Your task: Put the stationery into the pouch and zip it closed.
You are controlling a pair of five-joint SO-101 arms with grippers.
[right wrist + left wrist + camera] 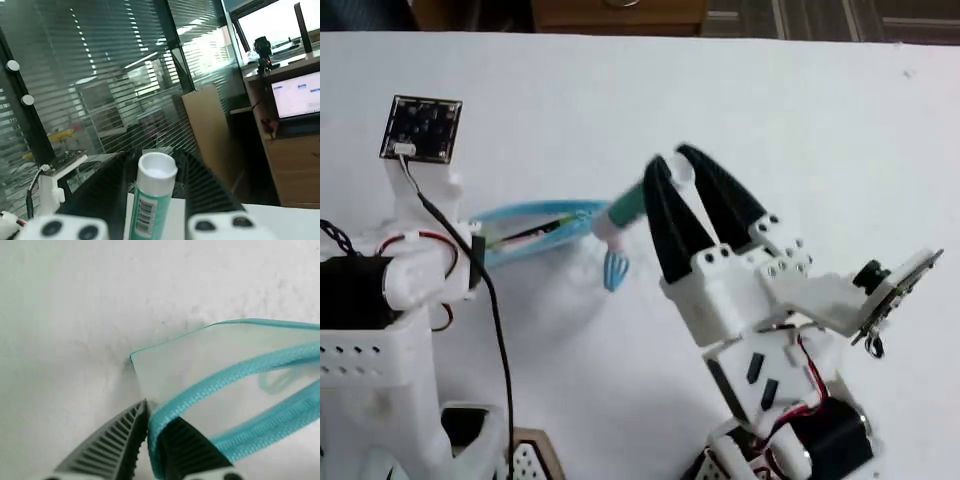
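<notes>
Teal stick point(628, 207): hanging slanted just right of centre in the high view, white cap point(156, 167) sitting up between the black fingers point(670, 225), lower end pointing down-left at the pouch's right tip; blue ribbed piece point(615, 268) lying on the table just below that end.
Pouch point(535, 228): lying flat left of centre, clear-walled, blue zipper point(225, 377) running along it with its two bands gaping apart; thin dark things showing inside.
Right gripper point(670, 160): sitting right of centre, its arm occupying the lower right corner; jaws clamping on the teal stick, just below the cap.
Left gripper point(148, 410): sitting at the pouch's left end, jaws pinching together on the zipper edge.
Table point(820, 100): white, lying under everything.
</notes>
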